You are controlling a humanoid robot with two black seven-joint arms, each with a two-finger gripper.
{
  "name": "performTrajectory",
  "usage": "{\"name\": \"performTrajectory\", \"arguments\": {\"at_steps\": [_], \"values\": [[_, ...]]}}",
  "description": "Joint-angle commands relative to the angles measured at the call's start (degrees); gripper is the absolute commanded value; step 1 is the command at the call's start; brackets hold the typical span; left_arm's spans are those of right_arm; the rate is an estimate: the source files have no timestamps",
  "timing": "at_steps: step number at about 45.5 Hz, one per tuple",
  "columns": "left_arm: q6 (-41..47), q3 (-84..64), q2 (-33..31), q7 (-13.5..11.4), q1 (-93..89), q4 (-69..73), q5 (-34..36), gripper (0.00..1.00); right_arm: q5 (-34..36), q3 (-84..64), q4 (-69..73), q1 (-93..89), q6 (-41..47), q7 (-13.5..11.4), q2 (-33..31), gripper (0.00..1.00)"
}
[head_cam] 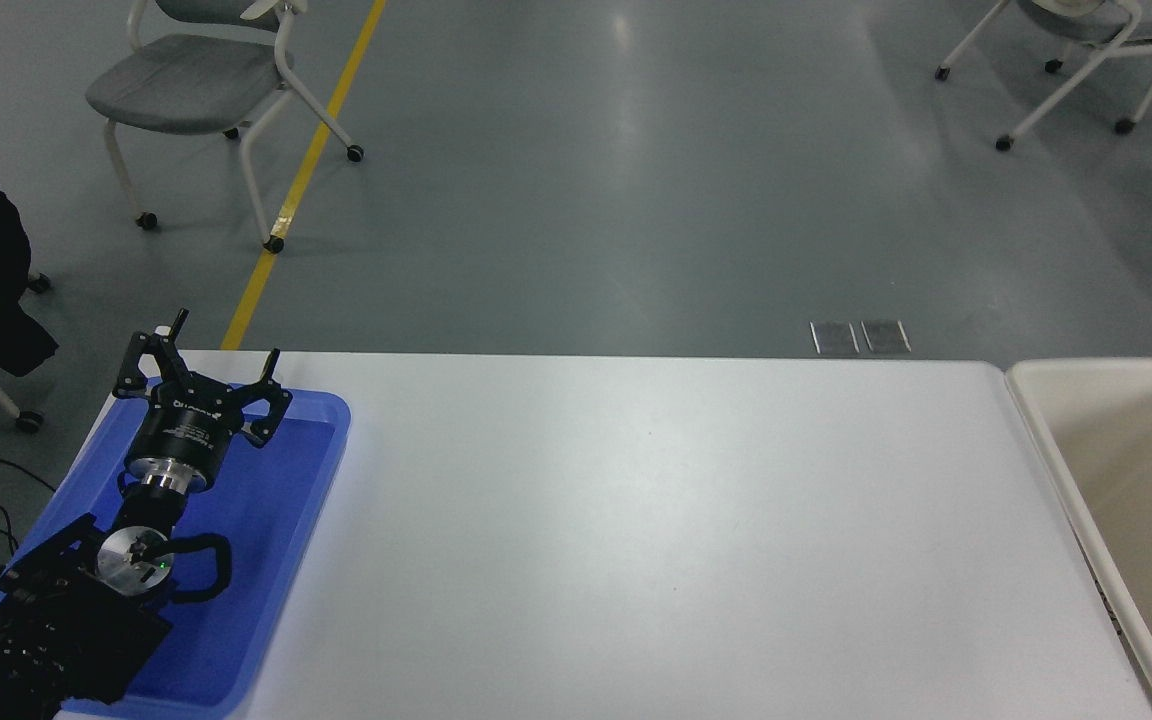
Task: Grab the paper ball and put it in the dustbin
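The dustbin (1046,440) is a cream-beige tub at the table's right end, cut off by the picture's right edge. The part of its inside that shows holds nothing. The paper ball is out of view. My right gripper and arm are out of view. My left gripper (204,362) is parked at the lower left above the blue tray, fingers spread open and empty.
A flat blue tray (286,500) lies at the table's left end under the left arm. The white table (656,530) spans the middle. Grey chairs (186,80) stand on the floor beyond, and a dark shape is at the left edge.
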Motion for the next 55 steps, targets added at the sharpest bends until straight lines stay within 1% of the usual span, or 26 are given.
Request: {"name": "performTrajectory", "arguments": {"at_steps": [1,3,7,16,17,18,19,20,21,22,46,51,55], "values": [[0.0,0.0,0.0,0.0,0.0,0.0,0.0,1.00,10.2,4.2,-14.4,-14.9,-5.1,-0.1,10.6,0.00],[0.0,0.0,0.0,0.0,0.0,0.0,0.0,1.00,11.5,4.2,-14.4,-15.2,-6.4,-0.2,11.0,0.00],[0.0,0.0,0.0,0.0,0.0,0.0,0.0,1.00,11.8,4.2,-14.3,-16.1,-8.6,-0.3,11.5,0.00],[0.0,0.0,0.0,0.0,0.0,0.0,0.0,1.00,11.9,4.2,-14.6,-16.2,-10.1,-0.2,11.7,0.00],[0.0,0.0,0.0,0.0,0.0,-0.2,0.0,1.00,11.9,4.2,-14.6,-16.2,-10.3,-0.2,11.7,0.04],[0.0,0.0,0.0,0.0,0.0,0.0,0.0,1.00,11.9,4.2,-14.4,-16.2,-10.7,-0.1,11.7,0.13],[0.0,0.0,0.0,0.0,0.0,0.0,0.0,1.00,11.9,4.2,-14.4,-16.2,-11.0,-0.1,11.6,0.51],[0.0,0.0,0.0,0.0,0.0,0.0,0.0,1.00,11.9,4.3,-14.4,-16.2,-11.2,-0.1,11.7,0.71],[0.0,0.0,0.0,0.0,0.0,0.0,0.0,1.00,12.0,4.5,-14.3,-16.1,-11.2,-0.1,11.7,0.89],[0.0,0.0,0.0,0.0,0.0,0.0,0.0,1.00,12.0,4.7,-14.3,-16.1,-11.1,-0.1,11.7,1.00],[0.0,0.0,0.0,0.0,0.0,0.0,0.0,1.00,12.0,9.3,-14.4,-15.6,-11.4,0.0,11.2,1.00],[0.0,0.0,0.0,0.0,0.0,0.0,0.0,1.00,12.1,12.6,-14.3,-14.1,-12.1,0.3,11.2,1.00],[0.0,0.0,0.0,0.0,0.0,-0.2,0.0,1.00,12.6,18.7,-13.7,-11.3,-11.9,0.2,11.5,1.00]]}}
